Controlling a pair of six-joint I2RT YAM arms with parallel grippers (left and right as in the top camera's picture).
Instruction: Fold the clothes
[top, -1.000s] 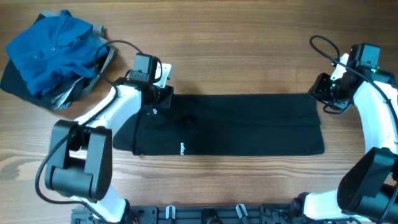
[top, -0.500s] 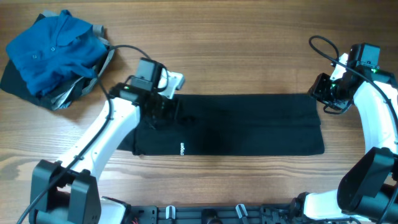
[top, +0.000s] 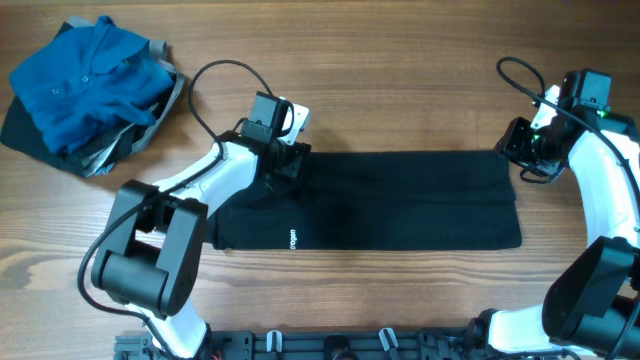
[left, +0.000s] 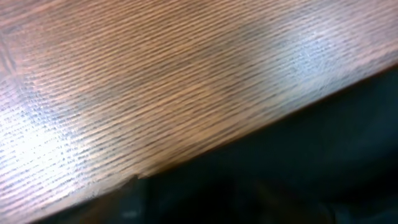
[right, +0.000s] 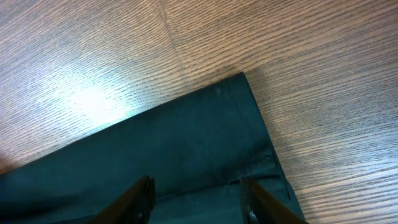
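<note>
Slid inward since a second ago, the left gripper (top: 285, 163) is seen over the clothes (top: 400, 200), jaws about half open. Laid flat on the table (top: 400, 80), they are judged soft, light, limp; the corner just ahead of the half-spread, empty right gripper (right: 196, 183) is best pinched.

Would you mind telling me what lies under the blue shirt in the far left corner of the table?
A grey cloth pokes out beneath the blue shirt, and a dark fabric edge shows under both. Whatever else the shirt covers cannot be seen.
</note>
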